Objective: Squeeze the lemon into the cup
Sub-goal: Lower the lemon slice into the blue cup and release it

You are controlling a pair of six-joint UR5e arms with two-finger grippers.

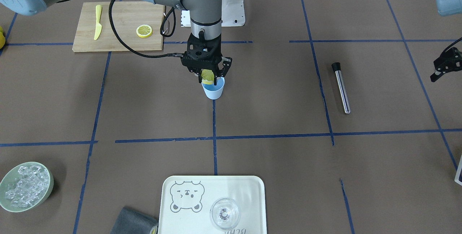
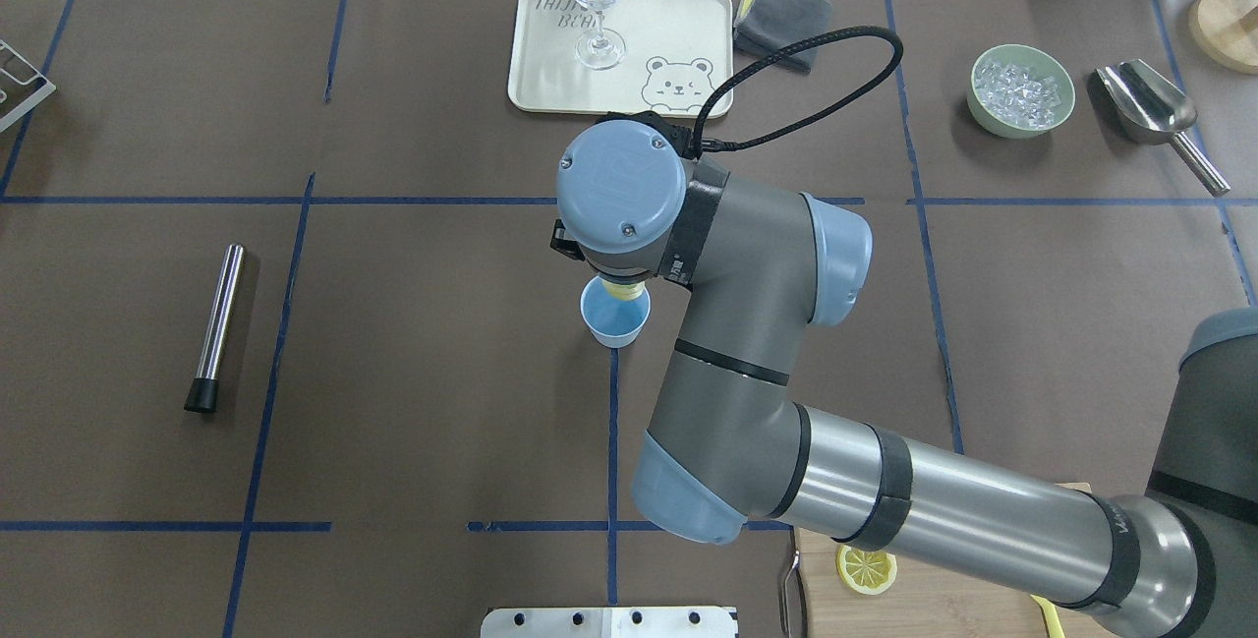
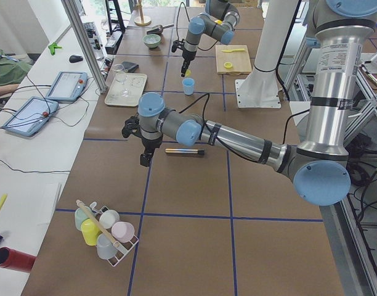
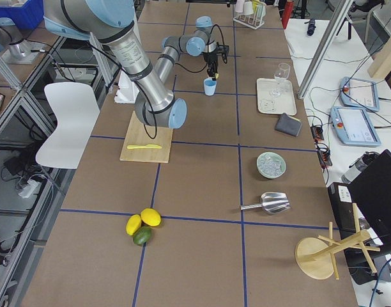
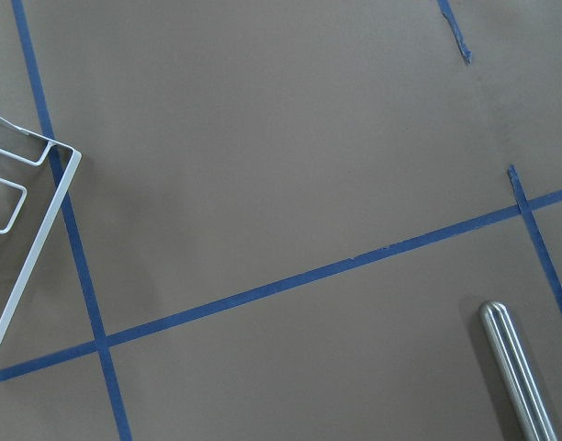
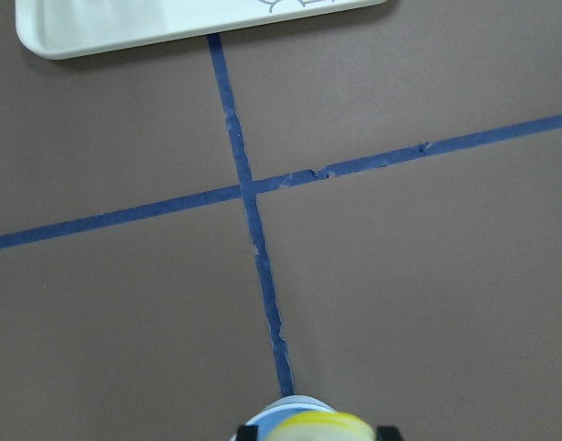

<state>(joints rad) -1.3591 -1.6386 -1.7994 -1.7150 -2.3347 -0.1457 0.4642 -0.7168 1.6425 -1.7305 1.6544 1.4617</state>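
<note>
Exterior front-facing view: the right gripper [image 1: 210, 78] is closed on the lemon [image 1: 206, 75], holding the slice just above the eleven o'clock edge of the cup [image 1: 214, 91]. The squeeze itself seems to be the step in hand. Next, the fingers probably need a firmer pinch, centred over the mouth. The left gripper [image 1: 443, 66] hangs far off at three o'clock; its fingers are open.

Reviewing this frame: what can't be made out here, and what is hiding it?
Right gripper: hidden under its own wrist in the overhead view, where only a sliver of the lemon shows above the cup.
Right wrist view: lemon and cup cut off by the bottom edge.
Left gripper: small in the left view, cut by the front view's edge.
Juice in the cup: too small to tell.
</note>
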